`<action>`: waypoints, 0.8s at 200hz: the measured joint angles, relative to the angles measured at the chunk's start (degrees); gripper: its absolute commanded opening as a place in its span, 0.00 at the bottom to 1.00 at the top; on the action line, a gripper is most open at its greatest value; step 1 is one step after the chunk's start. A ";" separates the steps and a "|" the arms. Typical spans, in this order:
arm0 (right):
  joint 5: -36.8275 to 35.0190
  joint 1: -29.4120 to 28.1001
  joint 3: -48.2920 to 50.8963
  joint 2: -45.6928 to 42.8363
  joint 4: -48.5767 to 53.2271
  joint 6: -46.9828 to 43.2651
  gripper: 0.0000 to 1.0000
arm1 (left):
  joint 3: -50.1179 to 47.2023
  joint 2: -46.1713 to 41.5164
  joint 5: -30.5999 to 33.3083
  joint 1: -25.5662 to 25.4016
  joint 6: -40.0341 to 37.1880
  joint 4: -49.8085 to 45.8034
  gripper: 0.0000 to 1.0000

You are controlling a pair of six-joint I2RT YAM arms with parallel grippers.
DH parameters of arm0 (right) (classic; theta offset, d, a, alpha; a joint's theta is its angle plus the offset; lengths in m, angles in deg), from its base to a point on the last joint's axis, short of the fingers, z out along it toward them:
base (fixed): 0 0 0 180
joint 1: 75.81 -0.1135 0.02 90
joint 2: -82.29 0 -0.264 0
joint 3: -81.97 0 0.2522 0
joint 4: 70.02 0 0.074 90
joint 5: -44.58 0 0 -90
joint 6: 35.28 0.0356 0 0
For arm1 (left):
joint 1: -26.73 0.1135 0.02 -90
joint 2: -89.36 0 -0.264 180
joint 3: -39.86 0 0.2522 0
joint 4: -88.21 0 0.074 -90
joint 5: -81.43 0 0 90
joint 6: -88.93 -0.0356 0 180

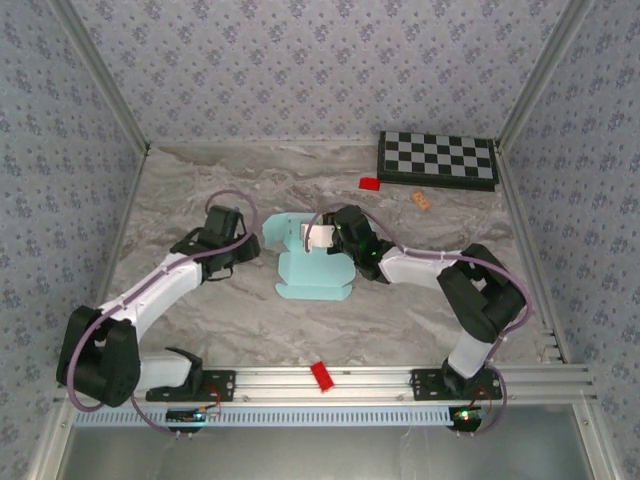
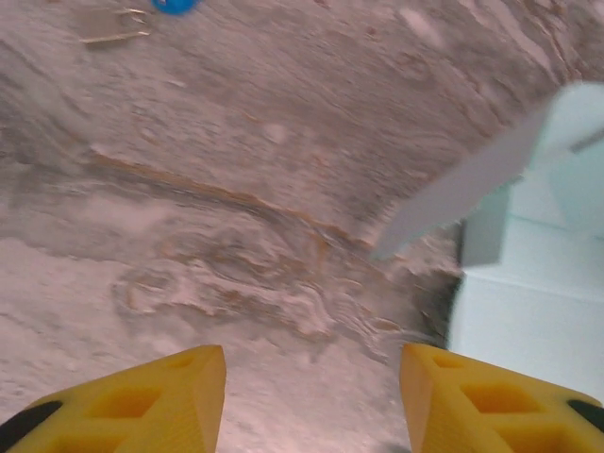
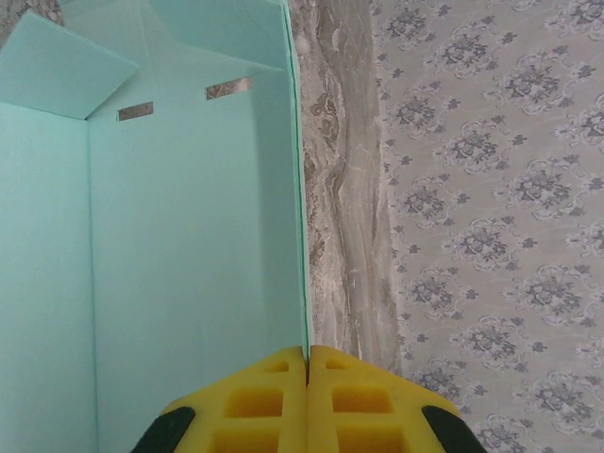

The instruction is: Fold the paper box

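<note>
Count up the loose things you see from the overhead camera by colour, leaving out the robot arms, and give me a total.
Light blue: 1, paper box
Black-and-white: 1, checkerboard
Red: 2, far red piece and near red piece
Orange: 1, small orange piece
Total: 5

the paper box (image 1: 310, 275) is thin, smooth matt card (its cut edges crisp), the table (image 1: 250, 330) has a dull marbled stone-look finish, the fingers (image 2: 491, 401) look like matt yellow plastic, and the rail (image 1: 380, 380) is ribbed bare metal.
</note>
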 measured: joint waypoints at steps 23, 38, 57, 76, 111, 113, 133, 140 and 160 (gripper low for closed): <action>0.02 0.00 -0.17 0.00 0.46 0.48 0.00 | 1.03 1.20 -2.38 4.98 -2.64 -0.02 0.58; 0.02 0.00 -0.17 0.00 0.50 0.70 0.00 | 2.32 3.58 -3.67 6.95 -4.24 -0.02 0.60; 0.00 0.00 -0.17 0.00 0.50 0.79 0.00 | 3.91 7.30 -5.22 7.85 -5.73 -0.04 0.64; 0.00 0.00 -0.20 0.00 0.50 0.79 0.00 | 5.73 11.04 -6.93 8.02 -7.10 -0.09 0.67; 0.02 0.02 -0.81 0.00 1.25 0.79 0.00 | 9.31 16.76 -9.42 8.09 -9.18 -0.13 0.67; 0.02 0.02 -0.85 0.00 1.40 0.79 0.00 | 9.57 17.14 -9.51 8.09 -9.27 -0.13 0.67; 0.13 0.24 -1.66 0.02 2.40 0.79 0.00 | 11.74 20.06 -9.73 8.09 -9.90 -0.13 0.67; 0.26 0.31 -2.01 0.02 2.89 0.79 0.00 | 12.41 20.94 -9.77 8.09 -10.08 -0.13 0.67; 0.72 0.79 -2.62 0.13 3.63 0.81 0.00 | 14.53 23.30 -10.36 8.09 -10.34 -0.76 0.67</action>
